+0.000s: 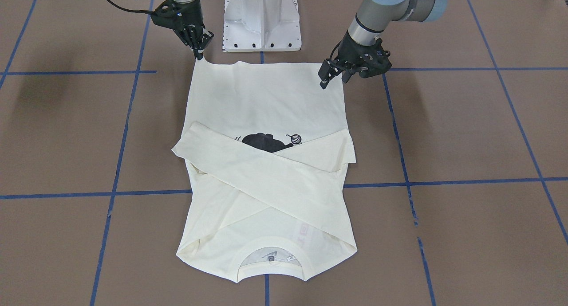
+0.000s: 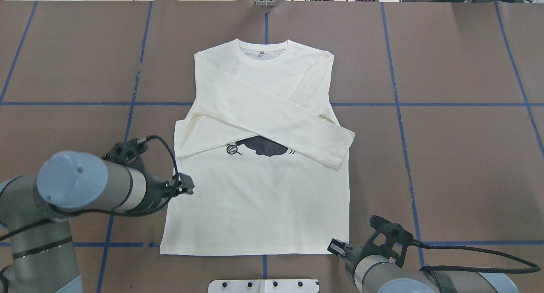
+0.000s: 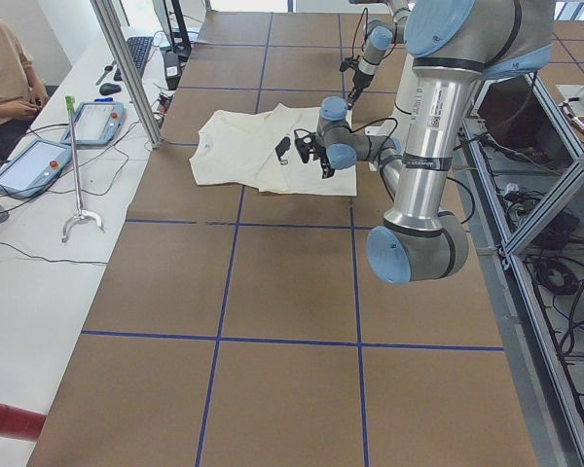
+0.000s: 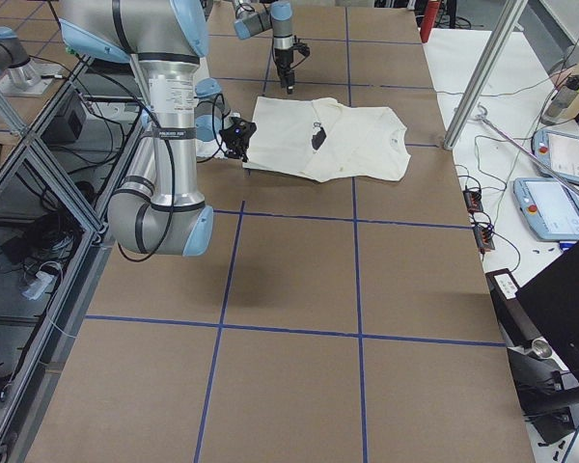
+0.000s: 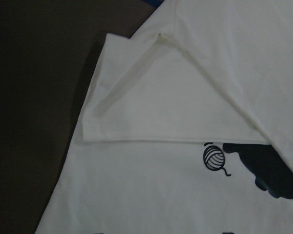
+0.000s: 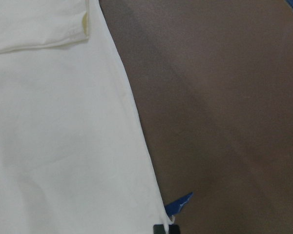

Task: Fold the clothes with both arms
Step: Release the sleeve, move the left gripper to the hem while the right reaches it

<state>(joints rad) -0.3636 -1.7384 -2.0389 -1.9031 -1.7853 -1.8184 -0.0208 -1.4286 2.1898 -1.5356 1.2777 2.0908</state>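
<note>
Hovering spread wide, the left end effector [image 1: 335, 76] sits over the T-shirt's [image 1: 266, 97] side edge; the right end effector [image 1: 198, 53], tips nearly together, meets a hem corner, grip unclear. Flat on the counter [image 1: 466, 133], the shirt's crossed sleeves [image 1: 275, 177] hide most of the cat print [image 1: 262, 143].

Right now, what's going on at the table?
Two arms are partway through folding a cream T-shirt. It lies flat, print side up, with both sleeves crossed over the chest. The right gripper appears to pinch one hem corner. The left gripper hangs open near the opposite hem corner, not yet gripping. The hem is not yet lifted.
</note>
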